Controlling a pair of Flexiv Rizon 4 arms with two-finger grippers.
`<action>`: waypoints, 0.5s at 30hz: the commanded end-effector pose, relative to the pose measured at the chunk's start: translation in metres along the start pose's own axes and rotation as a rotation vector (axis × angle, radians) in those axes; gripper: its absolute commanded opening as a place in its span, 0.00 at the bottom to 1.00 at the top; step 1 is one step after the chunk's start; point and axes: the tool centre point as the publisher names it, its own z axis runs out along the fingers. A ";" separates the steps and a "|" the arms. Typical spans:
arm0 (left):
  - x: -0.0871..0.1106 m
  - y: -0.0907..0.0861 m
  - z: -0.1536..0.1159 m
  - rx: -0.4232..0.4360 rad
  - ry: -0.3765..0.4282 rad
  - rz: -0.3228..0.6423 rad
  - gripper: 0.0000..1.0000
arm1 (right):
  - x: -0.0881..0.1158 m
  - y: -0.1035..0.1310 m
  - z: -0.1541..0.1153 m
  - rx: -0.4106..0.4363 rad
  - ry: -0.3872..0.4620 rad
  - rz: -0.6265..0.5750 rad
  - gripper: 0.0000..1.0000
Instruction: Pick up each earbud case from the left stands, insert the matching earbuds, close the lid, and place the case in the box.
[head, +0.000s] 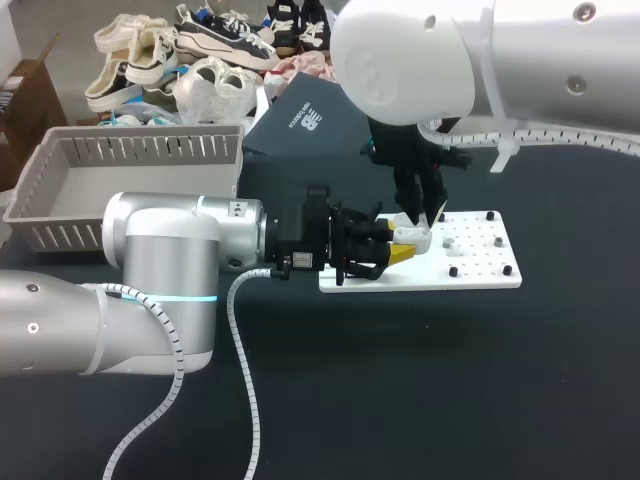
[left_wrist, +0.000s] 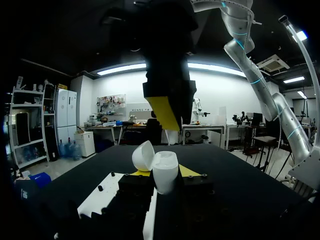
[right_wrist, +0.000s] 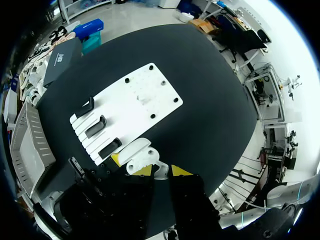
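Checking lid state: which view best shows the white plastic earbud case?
Left wrist view: the white plastic earbud case sits lid-open in the left gripper. Head view: largely hidden. Right wrist view: top only.

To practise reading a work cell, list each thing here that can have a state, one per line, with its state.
earbud case: lid open, held off the stands.
left end effector: shut on the earbud case.
right end effector: close above the earbud case; nearly shut.
stands: all three empty.
box: no case seen inside.
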 end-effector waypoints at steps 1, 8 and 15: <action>0.001 0.000 0.000 -0.001 -0.002 0.001 0.00 | 0.001 0.000 0.001 -0.005 -0.007 0.001 0.00; 0.001 0.000 0.000 -0.001 -0.002 0.001 0.00 | 0.000 0.005 0.002 -0.001 -0.010 -0.002 0.00; 0.001 0.000 0.000 -0.001 -0.002 0.001 0.00 | -0.002 0.008 0.006 0.008 -0.004 -0.002 0.00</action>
